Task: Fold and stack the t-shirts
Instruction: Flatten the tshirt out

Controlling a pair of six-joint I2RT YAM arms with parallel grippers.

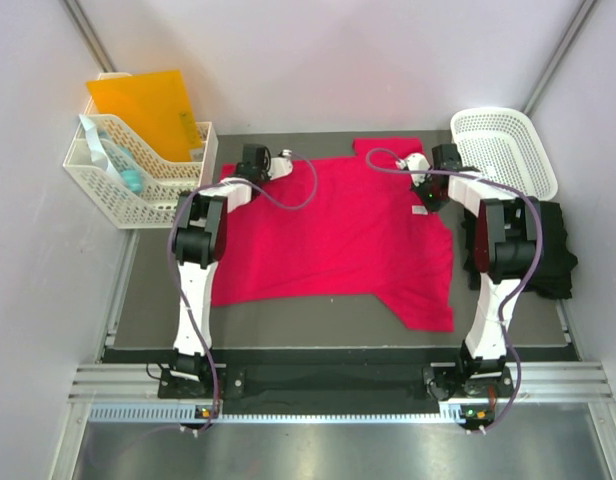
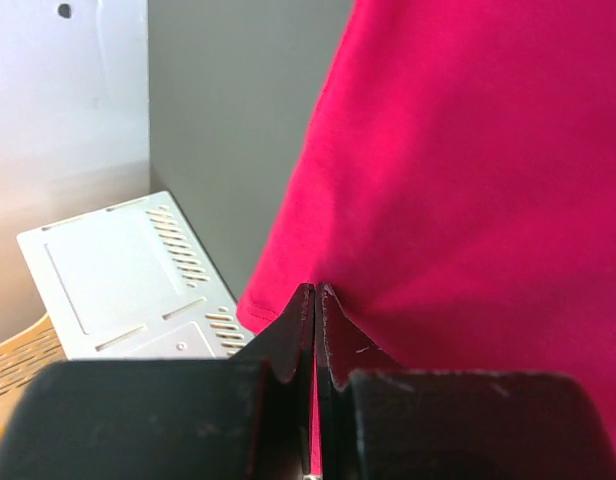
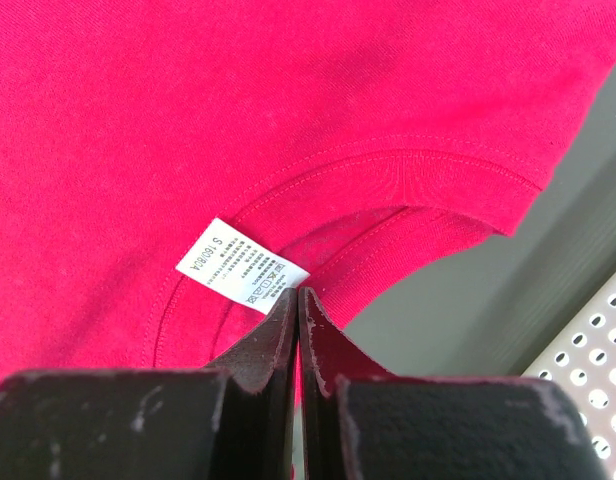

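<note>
The pinkish-red t-shirt (image 1: 338,230) lies spread over the dark mat (image 1: 288,325). My left gripper (image 1: 283,162) is at its far left edge. In the left wrist view this gripper (image 2: 316,290) is shut, with a thin strip of the red cloth (image 2: 468,180) pinched between its jaws. My right gripper (image 1: 414,165) is at the far right of the shirt. In the right wrist view it (image 3: 299,293) is shut on the collar of the red shirt (image 3: 188,100), beside the white neck label (image 3: 241,264). The black t-shirt (image 1: 560,250) lies crumpled at the right edge, partly behind the right arm.
A white lattice basket (image 1: 503,145) stands at the back right, and its holed rim (image 3: 588,375) shows in the right wrist view. A white desk organiser (image 1: 138,175) with an orange folder (image 1: 143,105) stands at the back left, close to the left gripper. White walls close in the sides.
</note>
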